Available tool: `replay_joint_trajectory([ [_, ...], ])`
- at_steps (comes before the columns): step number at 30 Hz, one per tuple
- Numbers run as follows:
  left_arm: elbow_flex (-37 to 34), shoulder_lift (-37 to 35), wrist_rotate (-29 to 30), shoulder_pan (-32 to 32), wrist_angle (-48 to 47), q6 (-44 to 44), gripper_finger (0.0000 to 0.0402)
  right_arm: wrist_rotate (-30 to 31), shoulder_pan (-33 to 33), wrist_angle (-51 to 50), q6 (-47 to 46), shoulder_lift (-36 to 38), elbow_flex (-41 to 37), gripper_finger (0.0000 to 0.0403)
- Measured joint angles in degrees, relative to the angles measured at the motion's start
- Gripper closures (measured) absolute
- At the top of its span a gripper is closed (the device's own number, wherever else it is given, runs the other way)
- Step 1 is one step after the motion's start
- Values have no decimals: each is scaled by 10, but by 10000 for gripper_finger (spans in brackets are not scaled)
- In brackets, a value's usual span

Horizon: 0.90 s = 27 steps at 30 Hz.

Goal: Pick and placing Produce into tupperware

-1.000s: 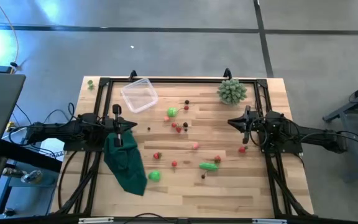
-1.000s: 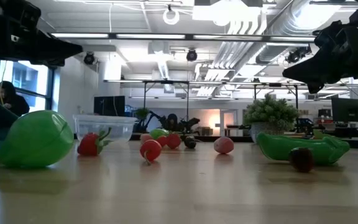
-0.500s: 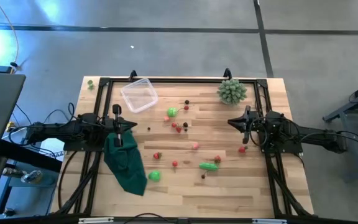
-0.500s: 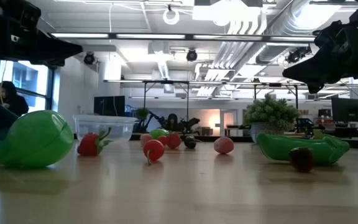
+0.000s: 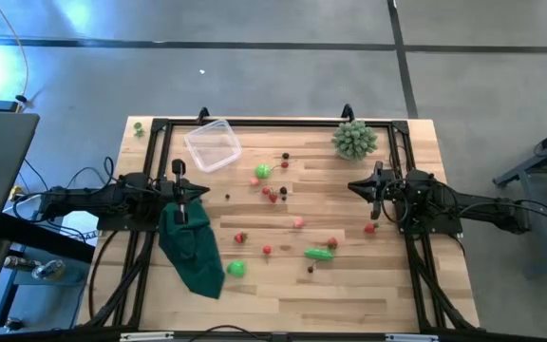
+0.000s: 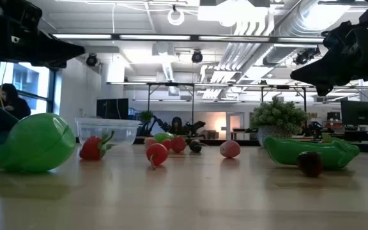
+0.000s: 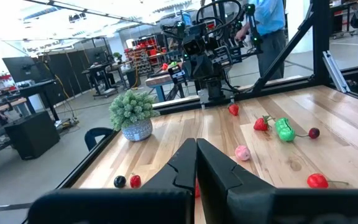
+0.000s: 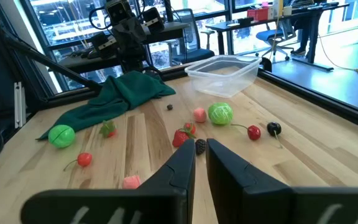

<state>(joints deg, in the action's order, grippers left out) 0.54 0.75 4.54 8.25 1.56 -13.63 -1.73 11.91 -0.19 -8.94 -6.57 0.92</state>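
Left pincer [image 5: 180,189]: pressed together, empty, above the dark green cloth [image 5: 193,249] at the tabletop's [image 5: 273,294] left edge. Right pincer [image 5: 369,189]: nearly shut, empty, at the right edge beside a red piece [image 5: 370,228]. Produce [image 5: 273,197]: scattered mid-tabletop. Tupperware [image 5: 213,144]: empty, far left corner. Recommended: spread the fingers before descending on one isolated piece, avoiding neighbours that would likely roll.

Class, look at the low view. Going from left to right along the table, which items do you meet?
Big green round fruit → strawberry → clear tupperware behind it → red cherry → pink piece → green pea pod, with the spiky plant behind.
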Motion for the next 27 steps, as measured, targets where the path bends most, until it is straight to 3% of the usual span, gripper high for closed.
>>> replay_joint_trajectory([
  [27, 0, 0, 26, 0, 21, 31, 399, 0, 0, 0, 0, 0, 0, 370],
])
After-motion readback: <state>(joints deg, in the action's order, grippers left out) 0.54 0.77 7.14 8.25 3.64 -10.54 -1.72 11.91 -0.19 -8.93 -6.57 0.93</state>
